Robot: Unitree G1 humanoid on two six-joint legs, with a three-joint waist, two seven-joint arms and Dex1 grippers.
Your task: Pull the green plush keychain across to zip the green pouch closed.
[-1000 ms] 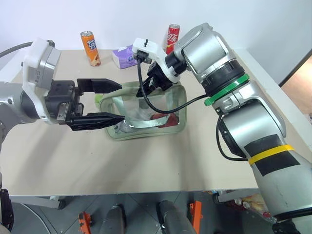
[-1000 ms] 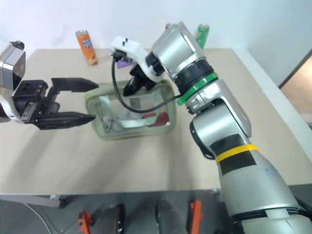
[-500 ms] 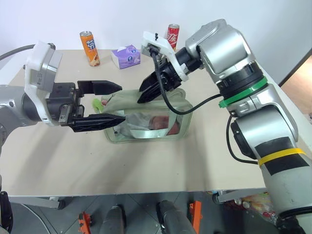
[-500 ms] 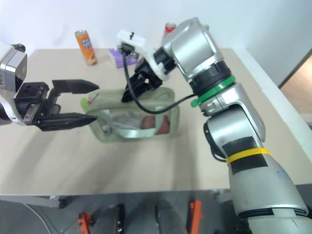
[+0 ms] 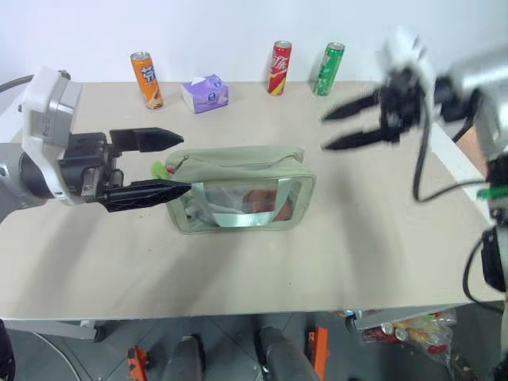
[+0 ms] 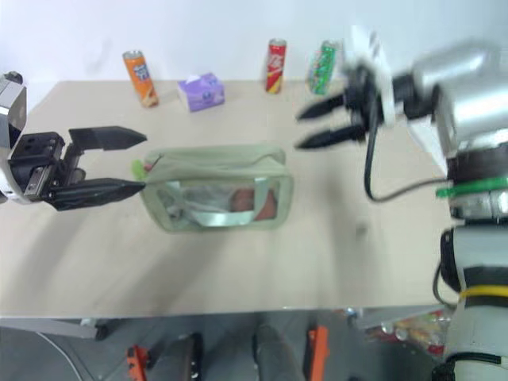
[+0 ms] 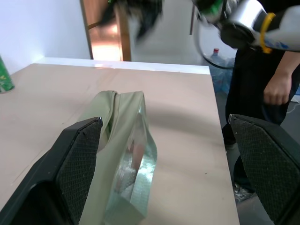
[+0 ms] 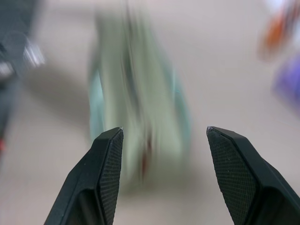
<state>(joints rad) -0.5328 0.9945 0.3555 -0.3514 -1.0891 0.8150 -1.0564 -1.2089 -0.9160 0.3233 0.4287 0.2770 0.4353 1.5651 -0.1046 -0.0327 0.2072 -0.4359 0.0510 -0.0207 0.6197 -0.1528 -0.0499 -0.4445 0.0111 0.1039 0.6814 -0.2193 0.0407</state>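
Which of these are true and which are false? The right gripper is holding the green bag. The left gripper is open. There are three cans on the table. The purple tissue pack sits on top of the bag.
1. The right gripper is holding the green pouch: false. It is open in the air, apart from the pouch.
2. The left gripper is open: true.
3. Three cans stand on the table: true, an orange can, a red can and a green can.
4. The purple tissue pack sits on the pouch: false. It stands on the table behind it.

Beige table (image 5: pixel 238 270), white wall (image 5: pixel 222 32)
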